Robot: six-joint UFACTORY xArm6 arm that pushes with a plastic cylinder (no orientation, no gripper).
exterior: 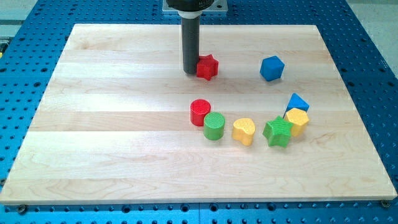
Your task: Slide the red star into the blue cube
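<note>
The red star (pixel 208 66) lies on the wooden board near the view's top centre. The blue cube (pixel 272 68) sits to its right, about a hundred pixels away, at the same height in the view. My tip (pixel 190 72) stands on the board right at the star's left side, touching or nearly touching it. The dark rod rises straight up from there to the view's top edge.
Below the star, an arc of blocks runs left to right: a red cylinder (pixel 200 112), a green cylinder (pixel 214 126), a yellow heart (pixel 244 131), a green star (pixel 278 131), a yellow block (pixel 297 121) and a blue triangular block (pixel 297 102). The board (pixel 93 124) lies on a blue perforated table.
</note>
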